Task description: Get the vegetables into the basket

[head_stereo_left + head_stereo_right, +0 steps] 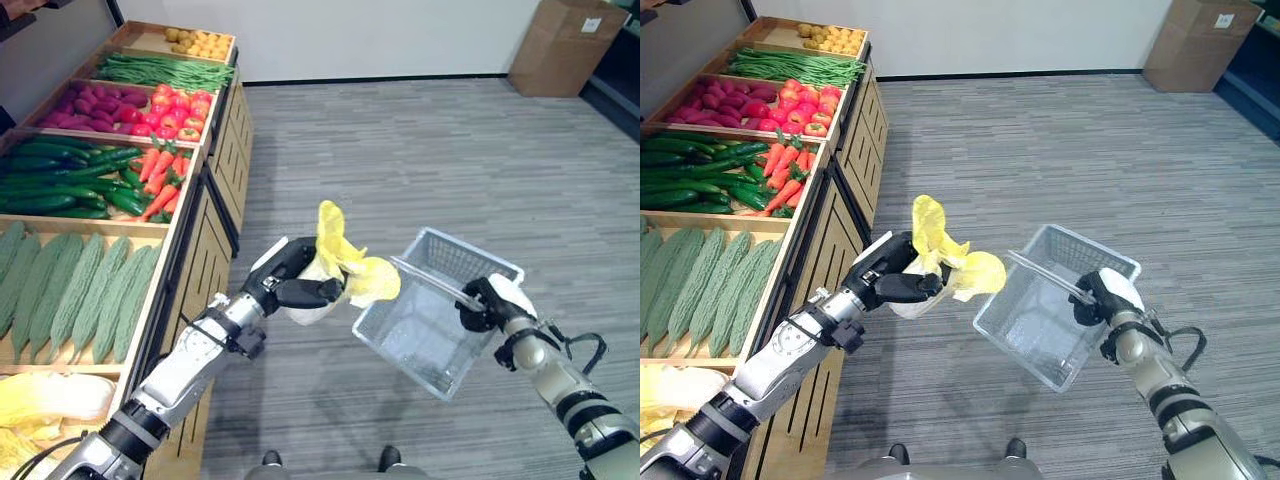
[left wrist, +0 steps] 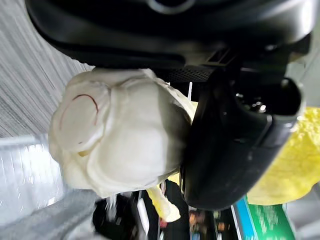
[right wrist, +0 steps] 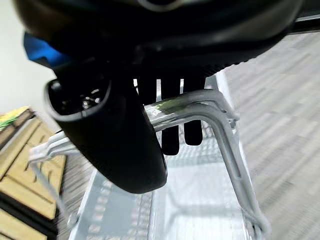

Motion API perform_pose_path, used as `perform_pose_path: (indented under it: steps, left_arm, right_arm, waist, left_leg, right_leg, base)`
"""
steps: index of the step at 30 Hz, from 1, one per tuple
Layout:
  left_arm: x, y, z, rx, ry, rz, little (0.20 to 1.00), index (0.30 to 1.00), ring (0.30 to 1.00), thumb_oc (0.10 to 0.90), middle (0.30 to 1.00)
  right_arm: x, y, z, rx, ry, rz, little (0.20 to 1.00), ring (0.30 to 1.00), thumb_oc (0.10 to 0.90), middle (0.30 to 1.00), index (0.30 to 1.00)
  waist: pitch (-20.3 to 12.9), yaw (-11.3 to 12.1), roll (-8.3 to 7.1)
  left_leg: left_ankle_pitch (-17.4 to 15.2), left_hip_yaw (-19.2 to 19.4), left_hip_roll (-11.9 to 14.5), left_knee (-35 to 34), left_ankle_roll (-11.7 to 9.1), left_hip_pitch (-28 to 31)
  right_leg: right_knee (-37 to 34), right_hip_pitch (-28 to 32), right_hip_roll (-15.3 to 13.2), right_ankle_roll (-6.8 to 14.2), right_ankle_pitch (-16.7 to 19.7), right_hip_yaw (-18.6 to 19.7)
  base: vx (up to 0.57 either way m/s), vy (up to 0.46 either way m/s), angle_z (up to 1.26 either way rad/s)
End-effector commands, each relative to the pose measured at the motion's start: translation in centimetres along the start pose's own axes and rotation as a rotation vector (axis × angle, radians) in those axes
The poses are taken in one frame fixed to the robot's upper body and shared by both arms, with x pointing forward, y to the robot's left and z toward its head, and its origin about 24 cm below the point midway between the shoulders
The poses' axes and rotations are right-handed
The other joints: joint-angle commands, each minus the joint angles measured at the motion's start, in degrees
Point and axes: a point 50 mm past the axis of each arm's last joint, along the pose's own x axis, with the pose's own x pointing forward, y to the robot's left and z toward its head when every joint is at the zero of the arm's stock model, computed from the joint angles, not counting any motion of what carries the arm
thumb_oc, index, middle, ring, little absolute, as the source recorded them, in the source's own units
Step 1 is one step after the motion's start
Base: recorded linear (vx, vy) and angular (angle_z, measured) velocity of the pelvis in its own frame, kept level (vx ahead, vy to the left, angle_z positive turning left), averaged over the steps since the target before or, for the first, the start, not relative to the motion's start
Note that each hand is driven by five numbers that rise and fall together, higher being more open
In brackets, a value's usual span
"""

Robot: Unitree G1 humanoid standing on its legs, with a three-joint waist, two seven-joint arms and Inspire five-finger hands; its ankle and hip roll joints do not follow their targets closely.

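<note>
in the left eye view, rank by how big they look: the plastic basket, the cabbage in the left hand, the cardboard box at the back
1. plastic basket, largest
2. cabbage, held in the left hand
3. cardboard box; it looks about as big as the cabbage but sits far back, so this ranking is unsure

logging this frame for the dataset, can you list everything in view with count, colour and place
cabbage: several, yellow leaves and white base, one held in the left hand above the floor, beside the basket, the rest in the nearest bin
basket: one, clear grey plastic, tilted, hanging by its handle from the right hand
shelf: one, wooden, along the robot's left
bitter gourds: many, pale green, near bin
cucumbers: many, dark green, next bin
carrots: many, orange, beside the cucumbers
tomatoes: many, red, further bin
green beans: many, green, beyond the tomatoes
potatoes: many, yellow, farthest bin
box: one, brown, far right by the wall
left hand: dark, curled round the cabbage
right hand: dark, curled round the basket handle
</note>
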Motion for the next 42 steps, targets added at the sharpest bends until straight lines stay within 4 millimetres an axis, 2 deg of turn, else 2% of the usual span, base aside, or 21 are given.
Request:
perform_pose_path:
  steps: [1,3,4,5,8,9,11,15,18,23,26,29,33,38,42]
  left_arm:
    - [2.9,-1.0,6.3,0.138,-0.291,-0.154,0.3,0.3,0.3,0.4,0.3]
    - [3.2,-1.8,6.5,0.164,-0.283,-0.226,0.3,0.3,0.3,0.4,0.3]
    - [3.2,-1.8,6.5,0.165,-0.284,-0.225,0.3,0.3,0.3,0.4,0.3]
    - [3.4,-2.2,6.7,0.188,-0.284,-0.265,0.3,0.3,0.3,0.4,0.3]
    - [3.6,-2.6,6.8,0.22,-0.284,-0.289,0.3,0.3,0.3,0.4,0.3]
    - [3.6,-2.6,6.8,0.22,-0.284,-0.289,0.3,0.3,0.3,0.4,0.3]
    - [3.8,-2.8,6.6,0.234,-0.273,-0.3,0.3,0.3,0.3,0.4,0.3]
    - [3.9,-3.0,6.3,0.245,-0.263,-0.307,0.3,0.3,0.3,0.4,0.3]
    - [4.1,-3.1,5.7,0.286,-0.239,-0.306,0.3,0.3,0.3,0.4,0.3]
    - [4.2,-3.3,5.1,0.354,-0.222,-0.31,0.3,0.3,0.3,0.4,0.3]
    - [4.5,-3.1,4.2,0.406,-0.184,-0.3,0.3,0.3,0.3,0.4,0.3]
    - [4.6,-2.0,2.5,0.461,-0.109,-0.232,0.3,0.3,0.3,0.4,0.3]
    - [4.9,-1.2,1.4,0.541,-0.06,-0.179,0.3,0.3,0.3,0.4,0.3]
    - [5.2,0.4,-2.1,0.644,0.09,-0.047,0.3,0.3,0.3,0.4,0.3]
    - [5.3,1.0,-3.1,0.669,0.137,0.009,0.3,0.3,0.3,0.4,0.3]
  right_arm:
    - [2.6,-9.2,6.0,-0.052,-0.219,-0.259,0.3,0.3,0.4,0.3,0.3]
    - [3.1,-9.4,6.6,-0.129,-0.221,-0.241,0.3,0.3,0.4,0.3,0.3]
    - [3.1,-9.5,6.6,-0.13,-0.222,-0.241,0.3,0.3,0.4,0.3,0.3]
    - [3.4,-9.7,7.6,-0.129,-0.245,-0.255,0.3,0.3,0.4,0.3,0.3]
    - [3.5,-9.7,9.1,-0.097,-0.296,-0.266,0.3,0.3,0.4,0.3,0.3]
    - [3.5,-9.7,9.1,-0.096,-0.296,-0.266,0.3,0.3,0.4,0.3,0.3]
    - [3.3,-9.5,10.7,-0.001,-0.359,-0.268,0.3,0.3,0.4,0.3,0.3]
    - [3.1,-9.1,11.7,0.067,-0.405,-0.258,0.3,0.3,0.4,0.3,0.3]
    - [2.5,-8.7,13.4,0.159,-0.49,-0.238,0.3,0.3,0.4,0.3,0.3]
    - [2.1,-8.7,14.8,0.17,-0.554,-0.226,0.3,0.3,0.4,0.3,0.3]
    - [1.9,-8.8,15.8,0.176,-0.595,-0.223,0.3,0.3,0.4,0.3,0.3]
    - [1.7,-8.9,16.7,0.23,-0.627,-0.229,0.3,0.3,0.4,0.3,0.3]
    - [1.5,-8.8,17.6,0.274,-0.66,-0.228,0.3,0.3,0.4,0.3,0.3]
    - [0.5,-8.1,19.7,0.386,-0.754,-0.191,0.3,0.3,0.4,0.3,0.3]
    - [-0.2,-7.7,20.6,0.437,-0.809,-0.163,0.3,0.3,0.4,0.3,0.3]
  waist:
    - [-1.29,1.74,-0.59]
    - [-1.41,1.96,-0.48]
    - [-1.38,1.95,-0.47]
    - [-1.42,2.06,-0.36]
    - [-1.42,2.0,-0.21]
    - [-1.41,2.01,-0.23]
    - [-1.48,1.9,-0.09]
    - [-1.51,1.69,-0.16]
    - [-1.82,1.14,-0.22]
    - [-2.05,0.93,-0.39]
    - [-2.24,0.81,-0.47]
    - [-2.56,0.73,-0.57]
    - [-2.71,0.53,-0.55]
    - [-2.97,0.08,-0.59]
    - [-3.01,-0.14,-0.59]
  left_leg:
    - [-2.22,-0.78,1.16,0.01,-2.46,-0.83]
    - [-2.31,-0.68,1.09,0.01,-2.53,-0.69]
    - [-2.31,-0.67,1.09,0.01,-2.53,-0.69]
    - [-2.35,-0.65,0.98,0.01,-2.52,-0.67]
    - [-2.43,-0.64,0.83,0.01,-2.44,-0.68]
    - [-2.43,-0.64,0.82,0.01,-2.44,-0.68]
    - [-2.59,-0.68,0.69,0.01,-2.34,-0.63]
    - [-2.7,-0.68,0.52,0.01,-2.22,-0.54]
    - [-2.9,-0.42,0.32,0.01,-2.06,-0.54]
    - [-3.0,-0.22,0.26,0.01,-2.03,-0.35]
    - [-3.01,-0.13,0.21,0.01,-2.04,-0.29]
    - [-2.93,-0.08,0.35,0.01,-2.1,-0.35]
    - [-2.86,-0.05,0.33,0.01,-2.13,-0.42]
    - [-2.79,0.17,0.54,0.01,-2.2,-0.4]
    - [-2.72,0.18,0.57,0.01,-2.2,-0.52]
  right_leg:
    - [-0.01,2.58,-2.54,5.36,-2.25,-2.02]
    - [-0.01,2.67,-2.68,5.52,-2.18,-2.05]
    - [-0.01,2.67,-2.68,5.52,-2.17,-2.04]
    - [-0.01,2.58,-2.76,5.63,-2.08,-2.02]
    - [-0.01,2.59,-2.92,5.73,-2.02,-2.04]
    - [-0.01,2.6,-2.93,5.74,-2.02,-2.04]
    - [-0.01,2.62,-3.21,5.83,-1.91,-2.06]
    - [-0.01,2.66,-3.32,5.86,-1.85,-2.11]
    - [-0.01,2.59,-3.58,5.99,-1.71,-2.01]
    - [-0.01,2.7,-3.63,6.02,-1.75,-1.88]
    - [-0.01,2.77,-3.59,6.05,-1.82,-1.92]
    - [-0.01,2.76,-3.61,6.0,-1.83,-1.97]
    - [-0.01,2.66,-3.49,5.92,-1.84,-1.89]
    - [-0.01,2.68,-3.39,5.76,-1.88,-1.91]
    - [-0.01,2.6,-3.37,5.71,-1.88,-1.95]
  base:
    - [0.0,0.0,0.0]
    - [0.0,0.0,0.0]
    - [0.0,0.0,0.0]
    - [0.0,0.0,0.0]
    - [0.0,0.0,0.0]
    - [0.0,0.0,0.0]
    - [0.0,0.0,0.0]
    - [0.0,0.0,0.0]
    - [0.0,0.023,0.0]
    - [0.0,0.0,0.0]
    - [0.0,0.0,0.0]
    - [0.0,0.0,0.0]
    - [0.0,0.0,0.0]
    - [0.0,0.0,0.0]
    - [0.0,0.0,0.0]
